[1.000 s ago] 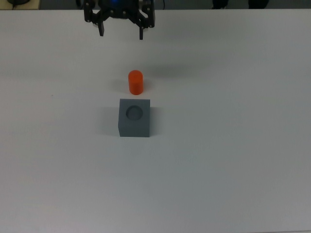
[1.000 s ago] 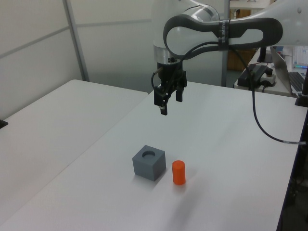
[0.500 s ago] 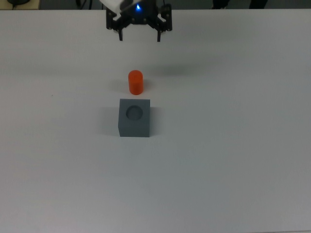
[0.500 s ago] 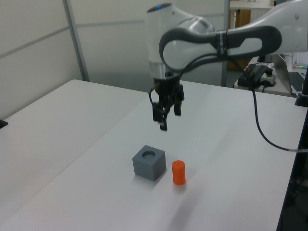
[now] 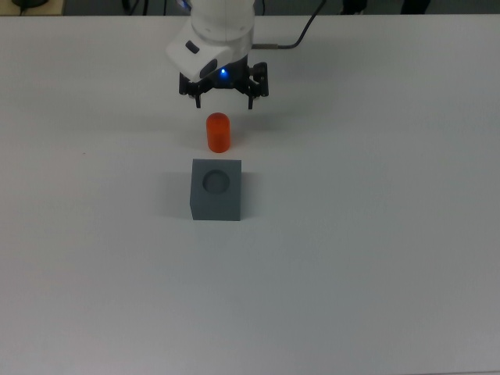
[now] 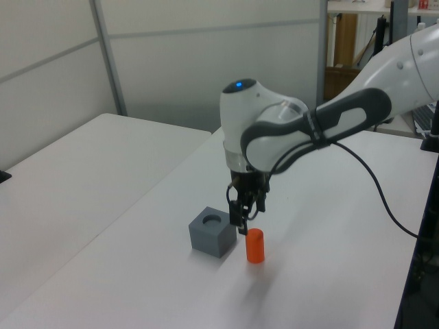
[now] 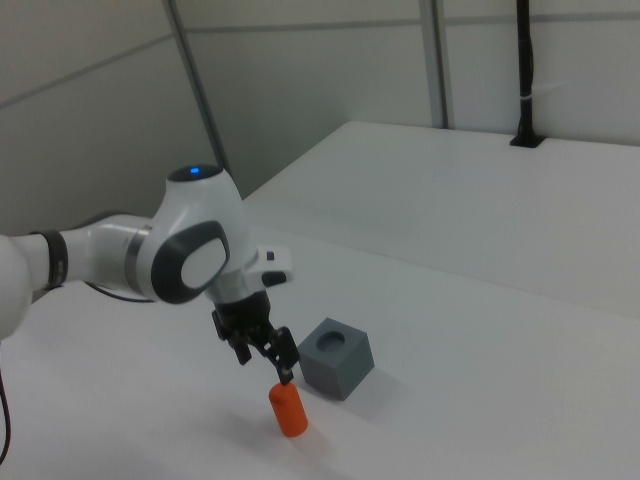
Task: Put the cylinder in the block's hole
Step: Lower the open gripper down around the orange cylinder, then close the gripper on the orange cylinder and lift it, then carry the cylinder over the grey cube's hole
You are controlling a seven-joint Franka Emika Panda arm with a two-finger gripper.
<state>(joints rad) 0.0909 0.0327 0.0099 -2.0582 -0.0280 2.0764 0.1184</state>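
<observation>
Since the earlier frames, the gripper (image 5: 223, 101) has been brought down from high above the table's far side to a point just above the cylinder (image 5: 218, 132). Its fingers are held spread apart, with nothing between them, and no contact with the cylinder is seen in the left view or the right view. The cylinder (image 6: 254, 245) is stood upright on the white table (image 5: 375, 234), unmoved. Just beside it, with a small gap, the block (image 5: 216, 190) is set with its round hole facing up and unfilled.
</observation>
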